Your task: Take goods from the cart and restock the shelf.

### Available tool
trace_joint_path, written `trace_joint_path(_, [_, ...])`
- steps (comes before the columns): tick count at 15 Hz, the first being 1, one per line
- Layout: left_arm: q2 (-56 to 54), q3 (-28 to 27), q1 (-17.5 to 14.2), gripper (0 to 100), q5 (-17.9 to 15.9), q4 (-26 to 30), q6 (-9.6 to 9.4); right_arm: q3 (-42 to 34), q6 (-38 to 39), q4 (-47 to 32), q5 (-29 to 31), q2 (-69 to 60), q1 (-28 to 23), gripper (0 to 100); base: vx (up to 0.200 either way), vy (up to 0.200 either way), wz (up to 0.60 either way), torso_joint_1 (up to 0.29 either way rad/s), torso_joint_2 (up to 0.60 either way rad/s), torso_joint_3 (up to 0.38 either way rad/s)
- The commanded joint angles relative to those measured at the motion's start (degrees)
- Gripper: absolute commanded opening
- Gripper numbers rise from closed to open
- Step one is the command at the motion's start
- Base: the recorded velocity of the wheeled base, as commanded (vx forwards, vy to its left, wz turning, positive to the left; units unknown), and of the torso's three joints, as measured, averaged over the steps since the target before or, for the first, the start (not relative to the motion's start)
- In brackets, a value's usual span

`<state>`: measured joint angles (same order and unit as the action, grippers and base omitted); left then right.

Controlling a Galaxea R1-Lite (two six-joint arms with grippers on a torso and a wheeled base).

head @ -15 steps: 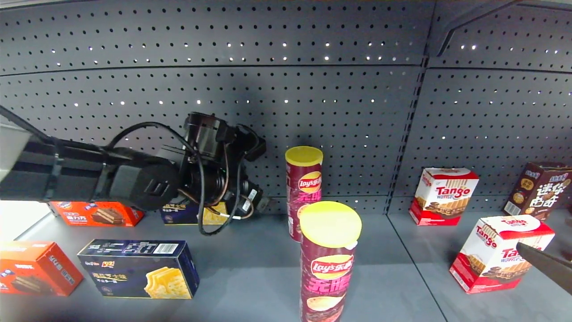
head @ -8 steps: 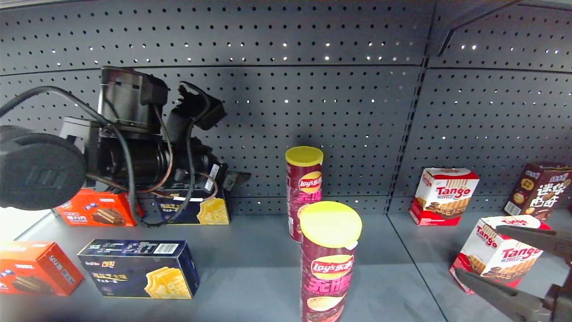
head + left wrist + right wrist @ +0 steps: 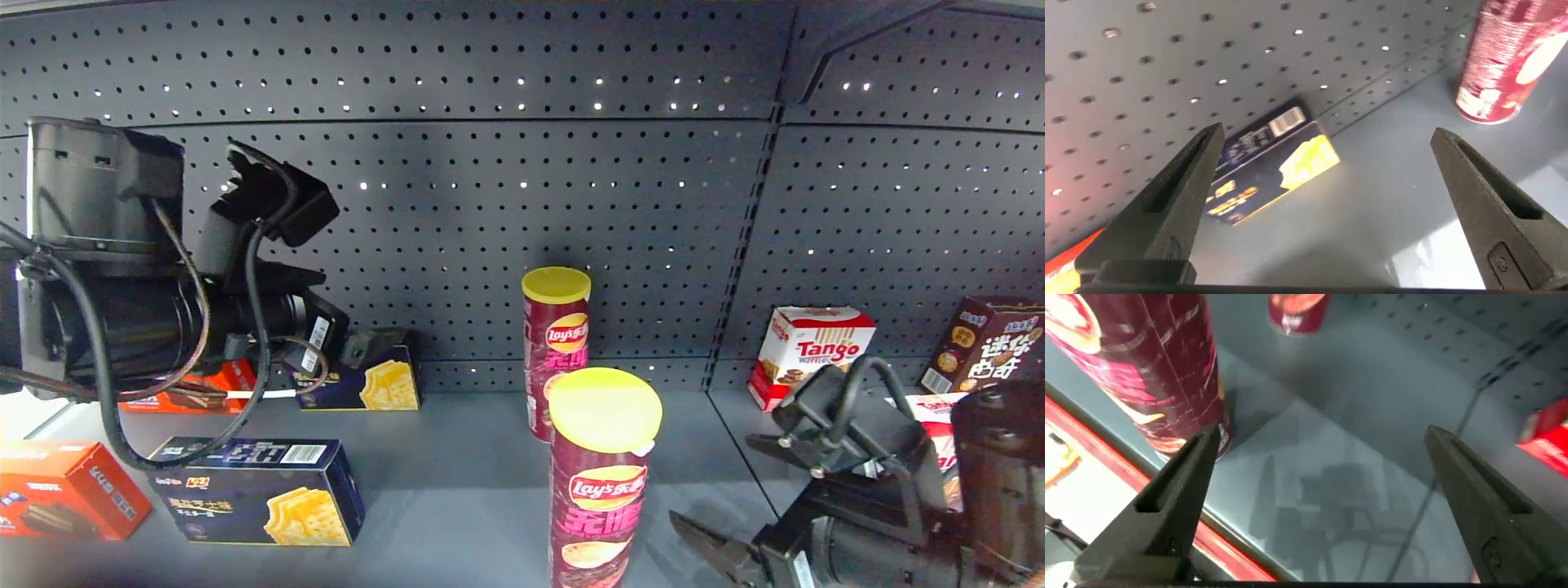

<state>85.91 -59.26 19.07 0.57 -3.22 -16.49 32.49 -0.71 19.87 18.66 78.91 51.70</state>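
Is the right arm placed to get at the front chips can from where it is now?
Probably yes. The right gripper is open and empty, beside the front chips can, with only bare shelf between them, so a sideways approach looks free.

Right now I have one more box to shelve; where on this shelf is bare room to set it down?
One bare patch: shelf floor between the front blue cracker box and the front chip can. Another strip lies between the rear chip can and the rear wafer box. Crowded: both shelf ends.
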Motion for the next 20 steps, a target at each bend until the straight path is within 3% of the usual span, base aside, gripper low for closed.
trace_joint_path(1, [-0.7, 0.0, 0.0, 100, 0.0, -1.1, 0.06, 0.5, -0.1, 0.3, 0.1, 4.8, -0.5, 100, 0.0, 0.0, 0.0, 0.0, 0.0, 0.0])
trace_joint_path(20, [0.0, 0.2, -1.6, 100, -0.1, -2.7, 0.06, 4.9, -0.2, 0.8, -0.3, 9.7, 0.0, 100, 0.0, 0.0, 0.0, 0.0, 0.0, 0.0])
